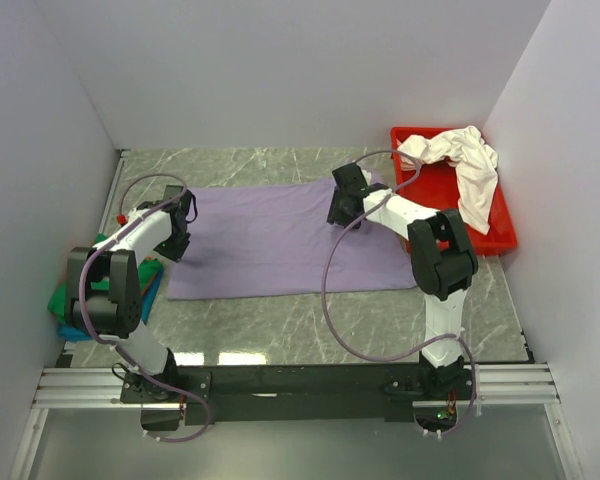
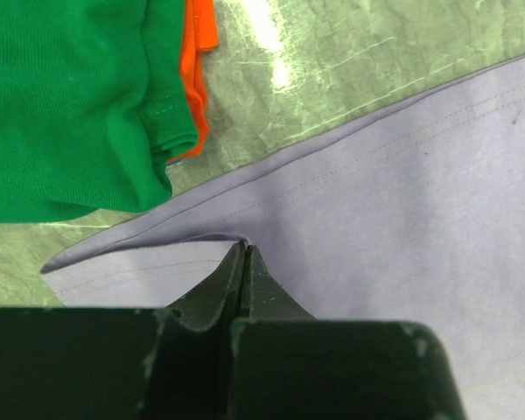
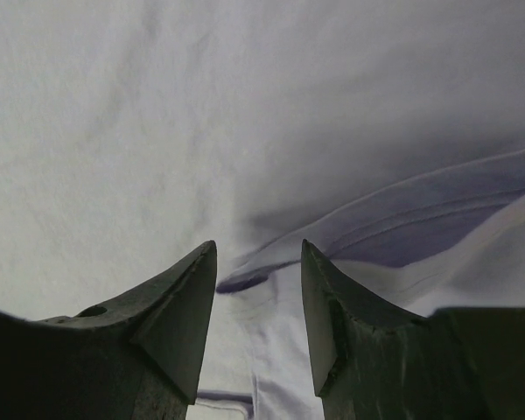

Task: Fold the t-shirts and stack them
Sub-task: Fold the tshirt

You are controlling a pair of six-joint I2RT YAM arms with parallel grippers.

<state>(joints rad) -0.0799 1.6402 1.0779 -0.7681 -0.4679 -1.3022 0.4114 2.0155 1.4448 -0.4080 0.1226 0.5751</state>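
Currently my left tool (image 2: pixel 243 251) thinly pinches the lavender t-shirt (image 2: pixel 402 219) hem; my right tool (image 3: pixel 259 267) gapes empty, so tugging risks slippage.

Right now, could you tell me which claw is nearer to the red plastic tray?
Right. The right claw is above the lavender cloth t-shirt near the tray; the left claw pinches the shirt's opposite edge.

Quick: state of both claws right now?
Left claw: closed, pinching the lavender t-shirt at its hem.
Right claw: open, over a fold in the same shirt, holding nothing.
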